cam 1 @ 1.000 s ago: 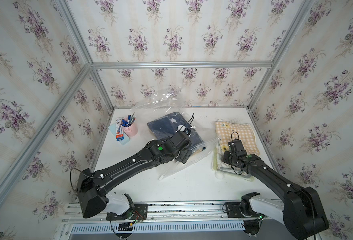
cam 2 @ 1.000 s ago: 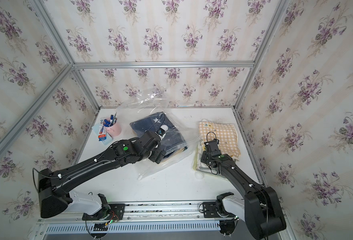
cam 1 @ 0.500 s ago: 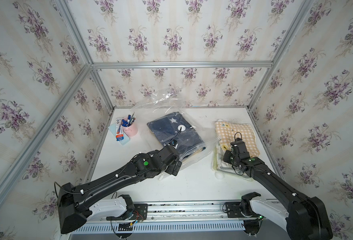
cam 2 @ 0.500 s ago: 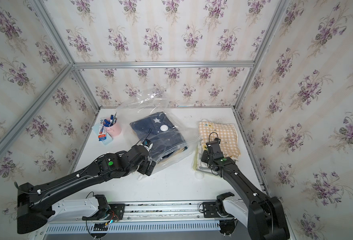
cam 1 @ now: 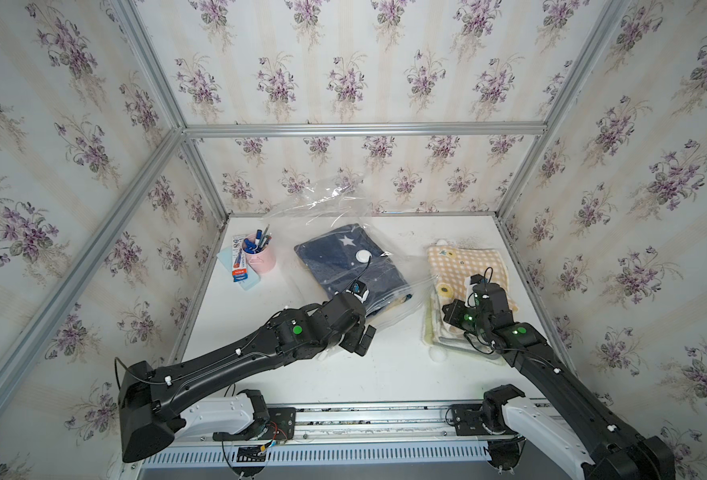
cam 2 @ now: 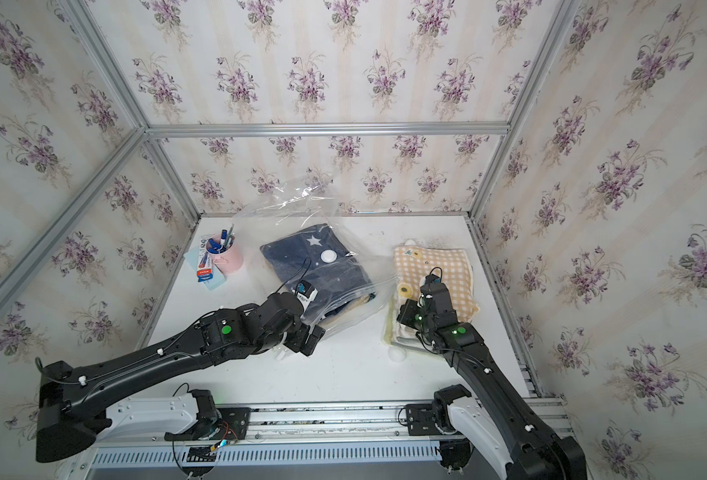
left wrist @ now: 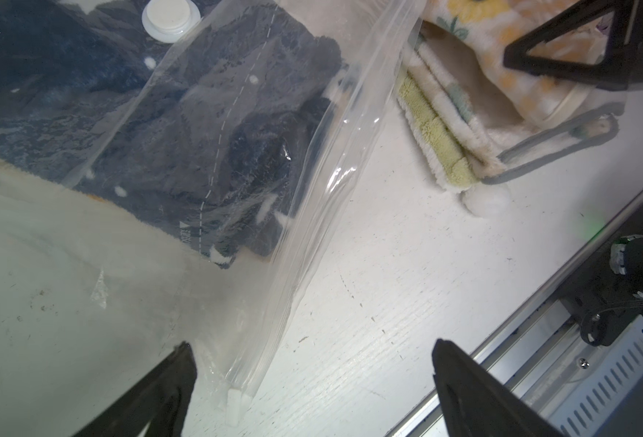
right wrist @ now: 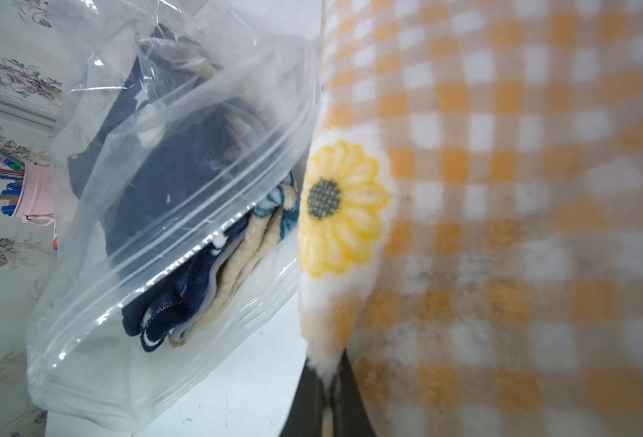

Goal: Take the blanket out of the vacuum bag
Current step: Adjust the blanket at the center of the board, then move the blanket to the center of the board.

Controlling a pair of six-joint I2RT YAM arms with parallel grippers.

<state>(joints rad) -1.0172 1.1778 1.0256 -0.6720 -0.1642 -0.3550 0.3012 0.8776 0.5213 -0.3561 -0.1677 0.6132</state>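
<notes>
The clear vacuum bag [cam 1: 389,303] [cam 2: 356,309] lies mid-table with its white valve [cam 1: 361,257] facing up. A folded navy star blanket [cam 1: 339,257] [right wrist: 168,178] is inside it, its folds showing at the bag's mouth. My left gripper [cam 1: 362,338] [left wrist: 312,344] stands open well above the table at the bag's near corner. The zip edge [left wrist: 267,321] runs below its fingers, untouched. My right gripper [cam 1: 451,311] [right wrist: 329,378] is shut on the fluffy edge of an orange checked blanket [cam 1: 472,262] [right wrist: 501,189] beside the bag.
A pink cup of pens [cam 1: 260,257] and a small packet [cam 1: 239,272] stand at the back left. Folded pale towels [cam 1: 439,332] lie under the checked blanket, with a white pompom [cam 1: 437,355] at their corner. The metal rail [cam 1: 385,415] runs along the front.
My left arm has drawn back from over the bag toward the front, still open. My right gripper has closed on the checked blanket's edge.
</notes>
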